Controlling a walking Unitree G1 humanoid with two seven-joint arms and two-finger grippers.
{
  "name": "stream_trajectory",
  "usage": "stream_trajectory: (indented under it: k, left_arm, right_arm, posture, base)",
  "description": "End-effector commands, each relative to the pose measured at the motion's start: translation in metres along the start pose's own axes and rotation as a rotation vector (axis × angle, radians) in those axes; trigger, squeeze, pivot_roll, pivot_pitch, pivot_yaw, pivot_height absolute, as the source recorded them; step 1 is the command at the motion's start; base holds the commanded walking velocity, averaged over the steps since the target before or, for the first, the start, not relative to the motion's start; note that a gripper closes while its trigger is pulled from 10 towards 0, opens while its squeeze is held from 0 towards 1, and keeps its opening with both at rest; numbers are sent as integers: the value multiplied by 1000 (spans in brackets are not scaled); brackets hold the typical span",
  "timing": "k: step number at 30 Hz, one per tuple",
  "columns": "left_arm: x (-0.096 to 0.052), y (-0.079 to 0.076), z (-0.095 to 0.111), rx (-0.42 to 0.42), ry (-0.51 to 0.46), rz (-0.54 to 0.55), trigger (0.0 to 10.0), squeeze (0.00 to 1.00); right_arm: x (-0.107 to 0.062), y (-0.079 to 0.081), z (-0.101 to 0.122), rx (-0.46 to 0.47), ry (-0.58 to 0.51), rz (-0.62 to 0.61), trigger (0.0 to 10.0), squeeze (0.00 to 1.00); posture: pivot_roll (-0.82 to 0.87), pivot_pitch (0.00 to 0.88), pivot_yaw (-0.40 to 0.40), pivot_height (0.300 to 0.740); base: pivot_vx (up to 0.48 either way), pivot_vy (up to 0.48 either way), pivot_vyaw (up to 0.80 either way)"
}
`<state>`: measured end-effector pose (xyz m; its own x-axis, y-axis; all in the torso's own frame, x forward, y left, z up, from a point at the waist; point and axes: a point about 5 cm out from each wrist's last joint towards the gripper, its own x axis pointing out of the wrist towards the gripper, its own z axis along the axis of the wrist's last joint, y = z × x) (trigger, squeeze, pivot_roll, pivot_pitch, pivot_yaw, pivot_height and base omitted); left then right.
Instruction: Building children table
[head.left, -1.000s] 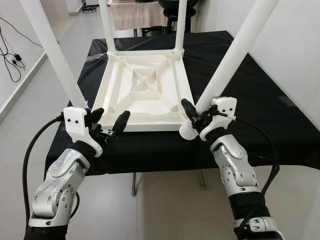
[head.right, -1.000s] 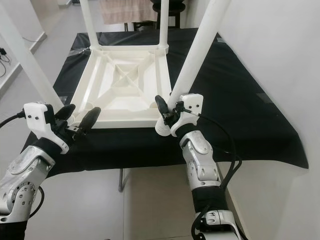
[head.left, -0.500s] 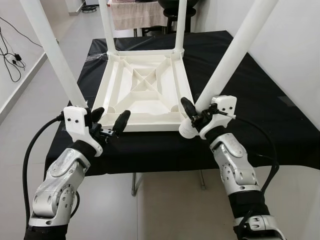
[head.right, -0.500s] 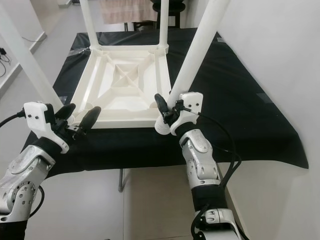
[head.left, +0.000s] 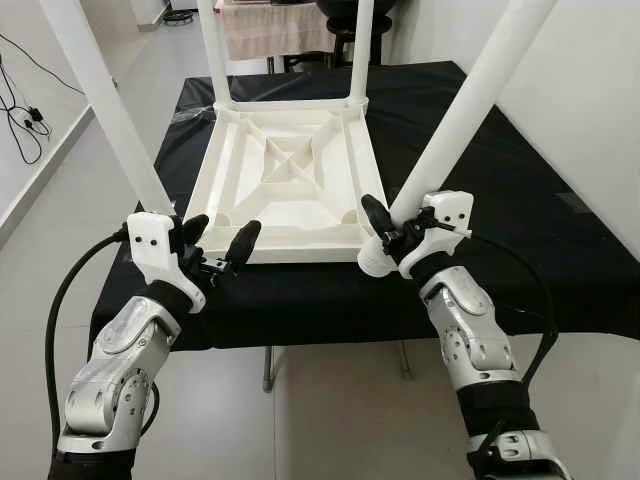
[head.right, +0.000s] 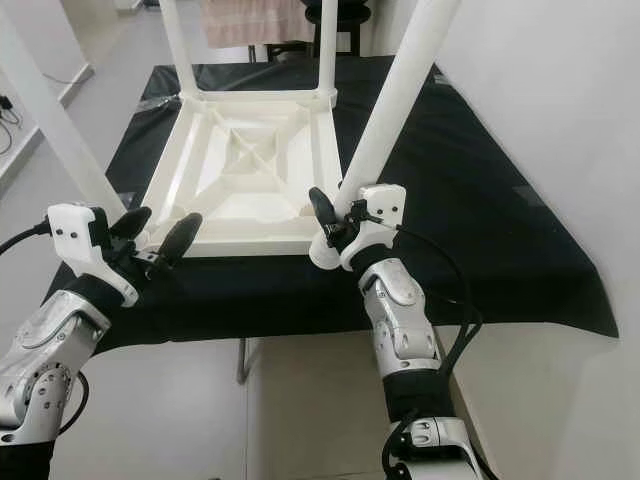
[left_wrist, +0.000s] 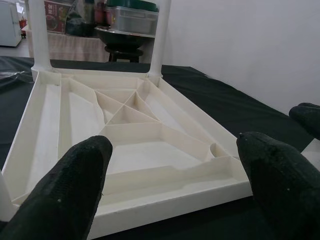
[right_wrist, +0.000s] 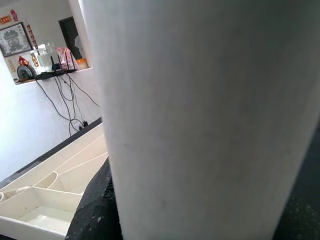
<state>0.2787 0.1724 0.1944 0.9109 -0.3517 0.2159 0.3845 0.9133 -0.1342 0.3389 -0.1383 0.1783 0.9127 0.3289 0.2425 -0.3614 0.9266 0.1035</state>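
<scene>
Left eye view: white tabletop (head.left: 290, 185) lies upside down on black cloth (head.left: 520, 200) over grey floor (head.left: 60, 170). Right gripper (head.left: 385, 232) clamps 1 leg (head.left: 470, 110) at its near corner. Left gripper (head.left: 218, 240) spreads wide.

tops of four white legs (head.left: 470, 100) cut off

A desk (head.left: 520, 190) under black cloth carries a white tabletop (head.left: 290, 180), upside down, its ribbed underside facing up.
</scene>
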Motion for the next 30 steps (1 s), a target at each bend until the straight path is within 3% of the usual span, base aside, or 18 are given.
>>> stream_trajectory:
  k: [1,30]
  left_arm:
    - [1,2,0,-4,-6,6,10000,0]
    - [0,1,-1,-2,-2,0,10000,0]
  right_arm:
    - [2,2,1,14,-19,6,10000,0]
    - [1,2,0,20,-18,11,10000,0]
  posture:
    - [2,63,14,740]
    - [0,52,16,740]
  base:
    - [0,0,0]
    - [0,0,0]
